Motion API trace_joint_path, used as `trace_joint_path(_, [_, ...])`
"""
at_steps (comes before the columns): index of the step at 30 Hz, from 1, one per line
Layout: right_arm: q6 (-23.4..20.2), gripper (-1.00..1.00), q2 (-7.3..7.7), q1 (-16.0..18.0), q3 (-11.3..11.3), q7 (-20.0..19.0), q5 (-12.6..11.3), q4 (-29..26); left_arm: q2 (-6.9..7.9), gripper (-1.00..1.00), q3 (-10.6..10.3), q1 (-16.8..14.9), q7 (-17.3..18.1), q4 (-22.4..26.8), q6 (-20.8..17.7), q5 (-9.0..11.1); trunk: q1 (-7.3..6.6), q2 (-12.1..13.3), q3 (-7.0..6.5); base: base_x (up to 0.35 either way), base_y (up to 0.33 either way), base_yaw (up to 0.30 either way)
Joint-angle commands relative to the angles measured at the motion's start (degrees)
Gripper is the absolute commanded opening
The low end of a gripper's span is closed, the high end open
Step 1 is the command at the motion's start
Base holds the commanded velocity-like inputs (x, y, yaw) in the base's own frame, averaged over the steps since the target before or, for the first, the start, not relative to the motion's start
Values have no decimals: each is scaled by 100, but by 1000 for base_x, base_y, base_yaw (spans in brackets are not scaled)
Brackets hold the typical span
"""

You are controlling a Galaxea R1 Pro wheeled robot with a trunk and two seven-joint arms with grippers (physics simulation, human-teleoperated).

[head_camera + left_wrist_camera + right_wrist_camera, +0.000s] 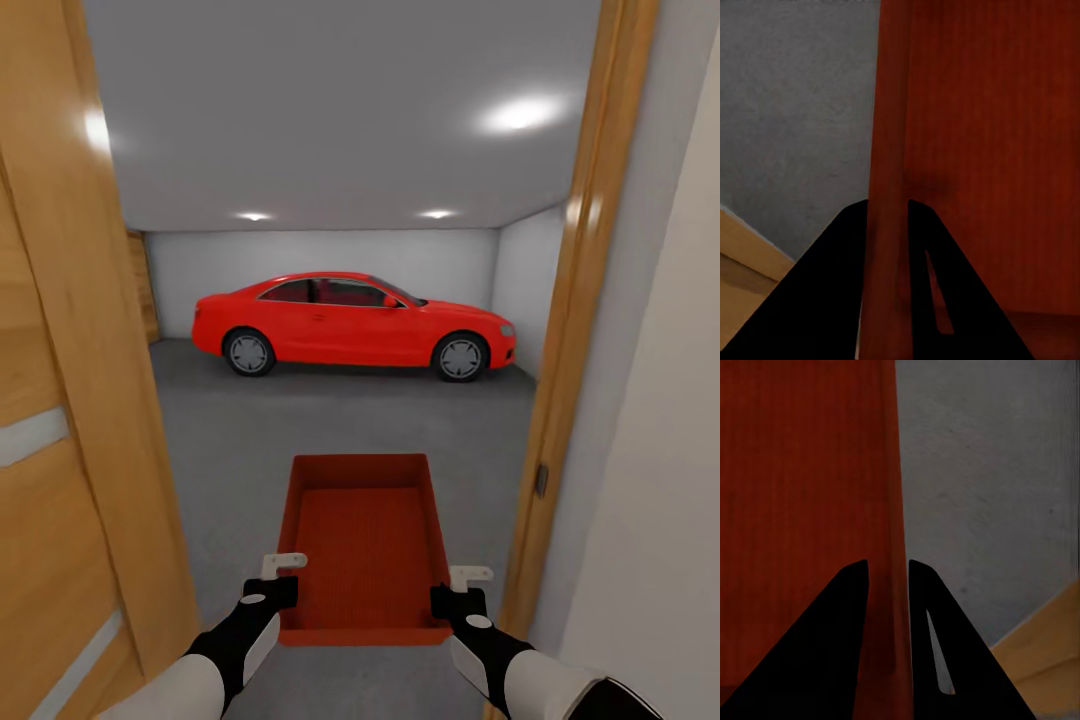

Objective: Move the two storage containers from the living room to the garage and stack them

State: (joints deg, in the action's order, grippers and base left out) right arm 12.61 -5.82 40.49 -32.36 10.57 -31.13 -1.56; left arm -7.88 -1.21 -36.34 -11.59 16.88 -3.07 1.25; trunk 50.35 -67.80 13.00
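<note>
While held level in the doorway, the storage container (365, 545) hangs over the garage's grey floor (350, 420) — L gripper (268, 592) & R gripper (458, 602) each clamped on a side wall (near end). Red car (352, 325) well beyond.

One orange-red storage container (365, 545) is up in the air, level, open top facing up — a low-walled rectangular bin with a finely ribbed inner bottom, its long axis pointing ahead into the garage (330, 250). It hangs in the doorway above the dark grey speckled concrete floor (350, 415), clear of it. The wrist views show its thin side walls edge-on — left wall (889, 187), right wall (889, 547) — over that same grey floor.
</note>
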Motion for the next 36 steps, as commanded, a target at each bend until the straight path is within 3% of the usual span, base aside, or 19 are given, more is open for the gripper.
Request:
trace_joint_path(1, [58,-100,2,6,80,-11,-112,12,6,-100,183,-5,-28,19,-36,288,3,-4,7,280,216,-284])
trace_joint_path(19, [52,-100,-5,4,72,-11,-112,8,5,-100,186,-5,-28,18,-36,294,3,-4,7,290,146,-55])
trace_joint_path(36, [58,-100,-7,5,73,-11,-112,8,-2,-100,189,-5,-43,34,-36,291,3,-4,7,39,-2,0])
